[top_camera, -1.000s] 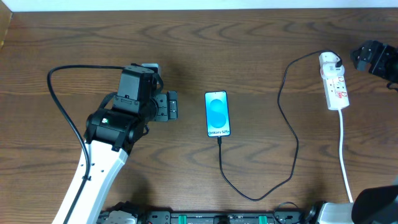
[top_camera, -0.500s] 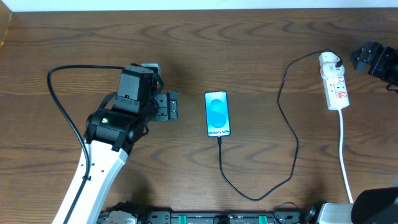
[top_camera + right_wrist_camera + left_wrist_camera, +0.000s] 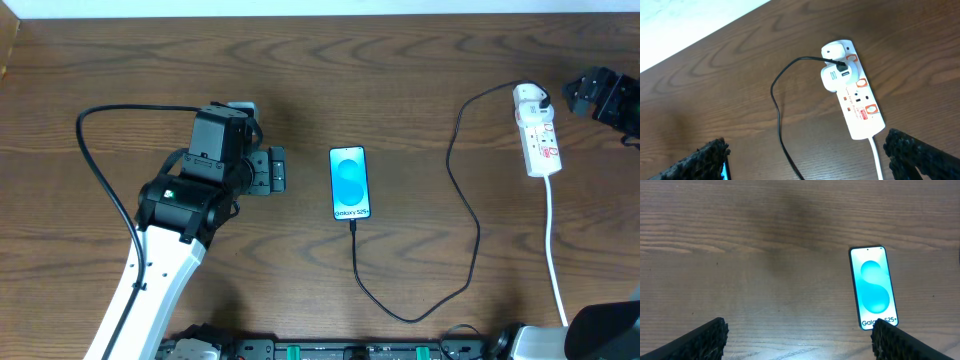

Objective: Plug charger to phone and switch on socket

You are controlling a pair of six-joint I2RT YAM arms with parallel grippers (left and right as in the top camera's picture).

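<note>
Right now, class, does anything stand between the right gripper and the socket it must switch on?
Nothing visible does. Bare table separates the open right gripper from the socket; the charger sits plugged into one end, cable trailing away.

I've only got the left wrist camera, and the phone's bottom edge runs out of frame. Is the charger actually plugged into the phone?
Observer: Yes. In the overhead view, the charger runs up to the bottom edge of the phone and its tip meets it.
Operator: And the cable's other end?
Observer: Its white plug sits in the socket.
Operator: Where's the right arm?
Observer: The right gripper hovers open beside the plug end of the socket, not touching it.
</note>
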